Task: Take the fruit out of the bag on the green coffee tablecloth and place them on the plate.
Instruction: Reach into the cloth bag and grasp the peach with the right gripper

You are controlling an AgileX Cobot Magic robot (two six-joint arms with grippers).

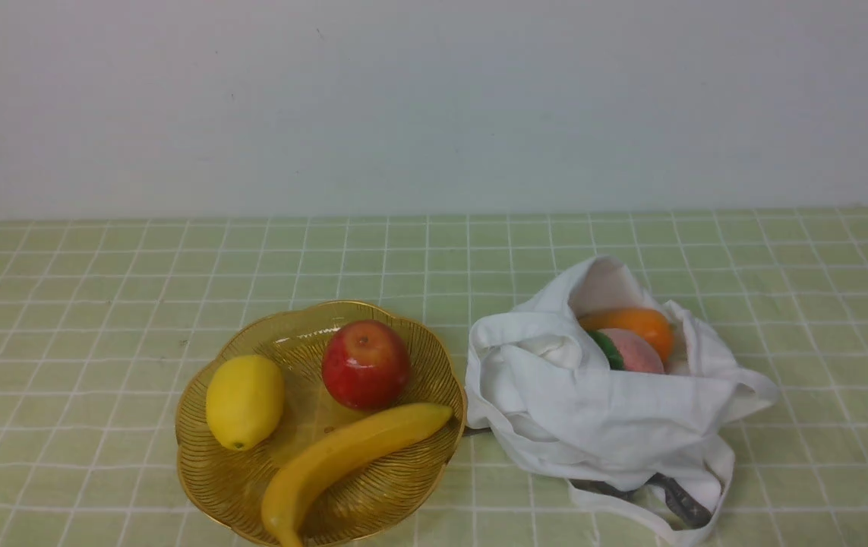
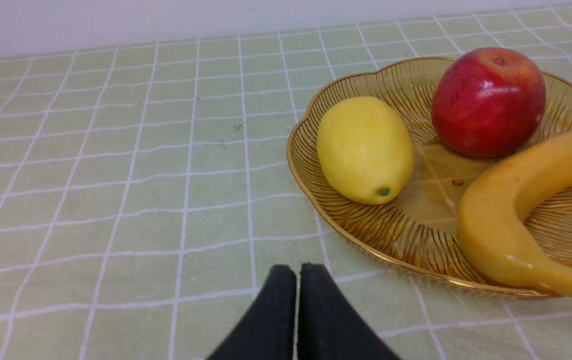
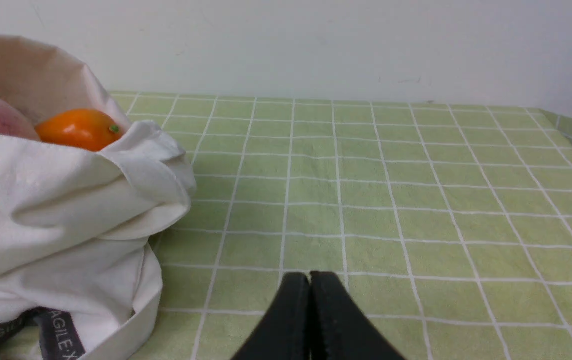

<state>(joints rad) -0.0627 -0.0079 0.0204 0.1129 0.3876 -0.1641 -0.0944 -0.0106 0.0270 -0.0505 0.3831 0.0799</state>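
Closest to the wrist cameras, the left hand point(image 2: 297, 270) and right hand point(image 3: 310, 277) each show black tips pressed together, pinching nothing. Widest is the green coffee tablecloth point(image 1: 99, 304). On it, to the robot's right, slumps the white bag point(image 1: 593, 418), mouth gaping upward, just beside the amber plate point(image 1: 282, 323). In that mouth sits the fruit: a pale-pink speckled peach point(image 1: 635, 353) with a green leaf point(image 1: 607, 349), and behind it a smooth orange fruit point(image 1: 631, 320), long axis running left to right. I judge the right hand nearer, with the bag lying inward from it.
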